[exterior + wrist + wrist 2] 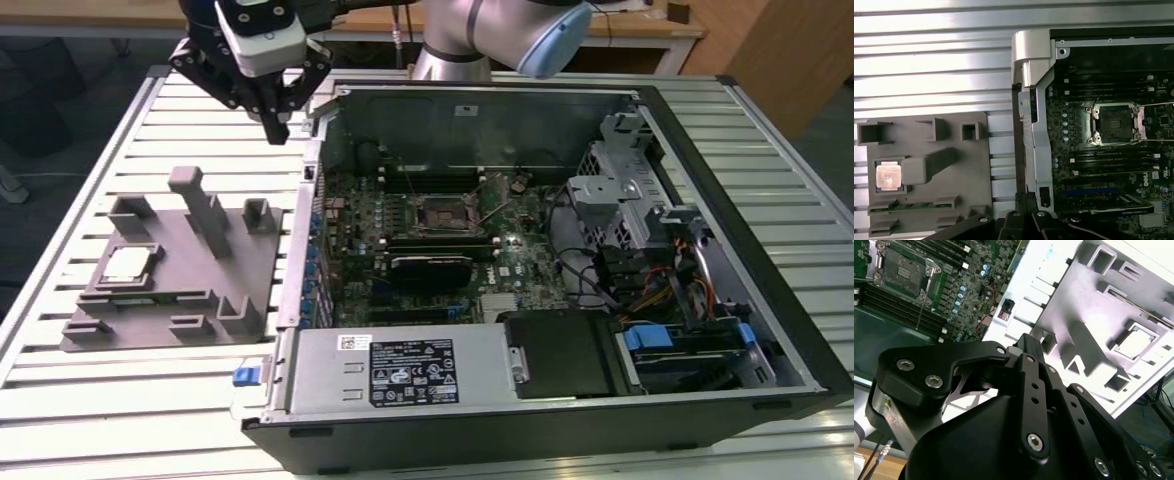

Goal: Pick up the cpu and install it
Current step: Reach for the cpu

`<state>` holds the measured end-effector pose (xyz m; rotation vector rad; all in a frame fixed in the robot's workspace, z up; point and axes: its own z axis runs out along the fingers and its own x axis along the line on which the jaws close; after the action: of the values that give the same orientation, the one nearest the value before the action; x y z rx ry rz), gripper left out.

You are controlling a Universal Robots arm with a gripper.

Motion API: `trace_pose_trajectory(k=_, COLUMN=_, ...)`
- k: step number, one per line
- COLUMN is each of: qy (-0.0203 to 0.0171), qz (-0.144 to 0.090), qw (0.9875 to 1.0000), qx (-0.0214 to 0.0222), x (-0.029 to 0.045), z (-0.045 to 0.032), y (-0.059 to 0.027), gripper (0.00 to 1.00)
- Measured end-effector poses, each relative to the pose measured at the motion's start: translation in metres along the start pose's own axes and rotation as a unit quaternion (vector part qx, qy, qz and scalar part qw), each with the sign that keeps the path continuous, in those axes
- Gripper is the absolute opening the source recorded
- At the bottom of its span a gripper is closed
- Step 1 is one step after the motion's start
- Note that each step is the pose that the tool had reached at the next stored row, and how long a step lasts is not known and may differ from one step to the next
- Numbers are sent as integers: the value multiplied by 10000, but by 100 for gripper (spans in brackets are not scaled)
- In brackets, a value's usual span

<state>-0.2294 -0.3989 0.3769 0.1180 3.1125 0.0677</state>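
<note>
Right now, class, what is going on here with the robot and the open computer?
The arm's gripper, shut and empty, hangs over the table between the grey fixture and the computer case. The cpu lies in its recess on the fixture, untouched. The motherboard socket has no chip in it.

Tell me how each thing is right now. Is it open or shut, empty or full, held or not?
cpu: lying flat in the grey fixture, not held.
gripper: up in the air between fixture and case, jaws shut, holding nothing.
socket: empty, no chip in it.
case: lying on its side, open, board showing.
</note>
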Motion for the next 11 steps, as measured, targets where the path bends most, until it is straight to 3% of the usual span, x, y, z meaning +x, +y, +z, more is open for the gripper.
trace_pose_trajectory(k=6, qy=0, qz=0, qw=10000, qx=0, x=89, z=6, y=-7, gripper=11)
trace_pose_trajectory(k=11, qy=0, qz=0, qw=10000, qx=1, x=214, z=20, y=-17, gripper=11)
